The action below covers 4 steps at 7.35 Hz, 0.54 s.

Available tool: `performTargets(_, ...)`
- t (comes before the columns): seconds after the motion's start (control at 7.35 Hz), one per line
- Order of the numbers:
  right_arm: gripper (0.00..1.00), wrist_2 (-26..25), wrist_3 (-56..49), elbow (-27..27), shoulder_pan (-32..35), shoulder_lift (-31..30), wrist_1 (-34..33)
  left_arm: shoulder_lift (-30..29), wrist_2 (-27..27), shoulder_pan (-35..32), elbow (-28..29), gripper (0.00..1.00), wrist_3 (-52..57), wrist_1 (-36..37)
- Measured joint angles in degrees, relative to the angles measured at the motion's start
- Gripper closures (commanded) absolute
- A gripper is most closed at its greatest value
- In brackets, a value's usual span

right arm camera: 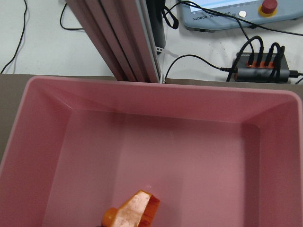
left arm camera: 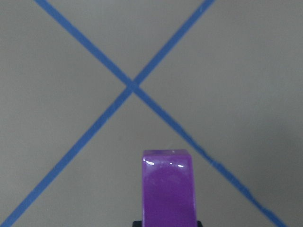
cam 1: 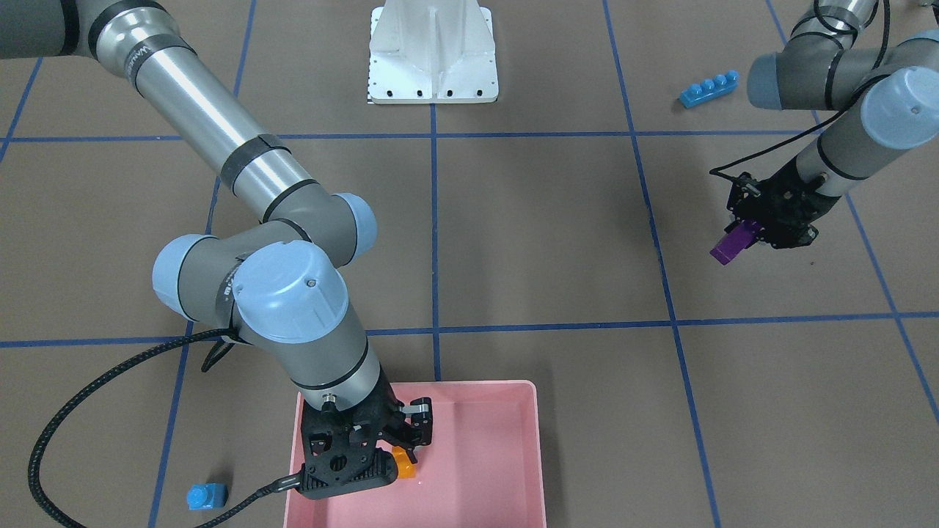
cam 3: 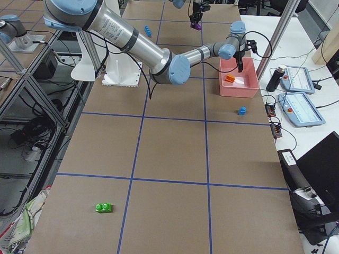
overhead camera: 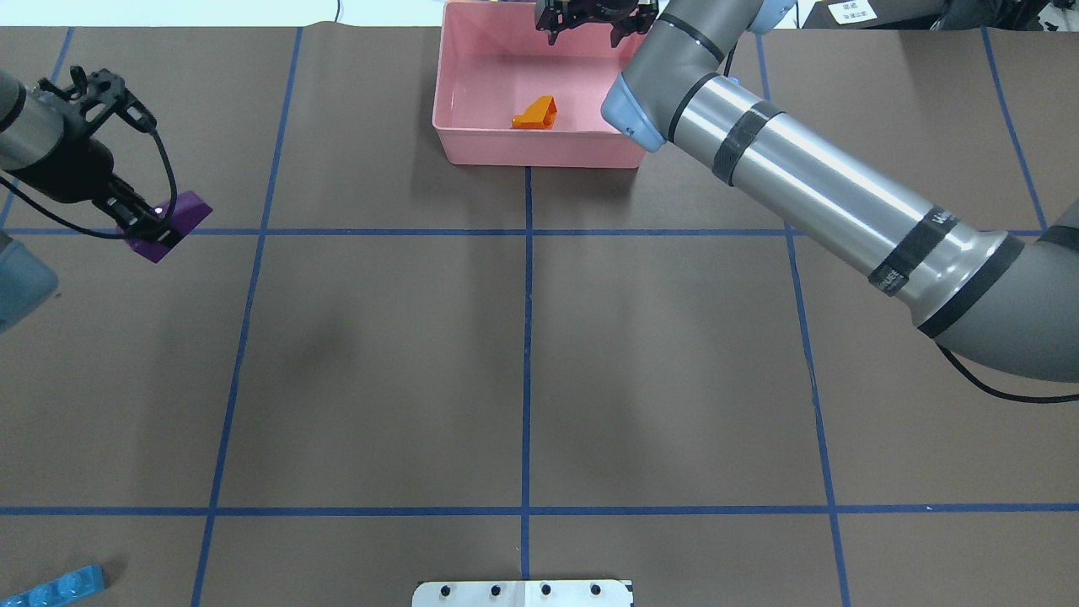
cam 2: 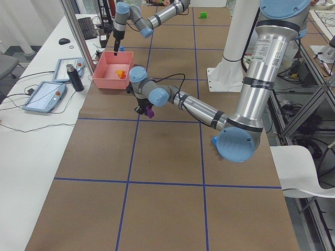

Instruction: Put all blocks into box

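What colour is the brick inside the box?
The brick is orange; clearest in the overhead exterior view.

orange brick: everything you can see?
The orange brick is a small glossy plastic wedge with one sloped face; a round stud shows at one end in the right wrist view. It lies loose on the floor of the pink box, clear of its walls. The right gripper hangs open above, not touching it.

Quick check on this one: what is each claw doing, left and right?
Left claw: closed, holding the purple block.
Right claw: open and empty, over the pink box; the orange block lies inside.
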Motion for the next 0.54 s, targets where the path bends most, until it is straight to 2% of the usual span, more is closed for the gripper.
performTargets(0.27,0.00,2.51,-9.02,10.57,3.79,-6.08,-10.62,-8.85,-1.03,-0.23,1.28,1.00,-14.28,0.24)
performTargets(0.54,0.00,3.17,-19.97,15.46,7.34,-12.89,-13.66,-18.98,-1.09,-0.20,6.70,1.00,-23.29,-0.44)
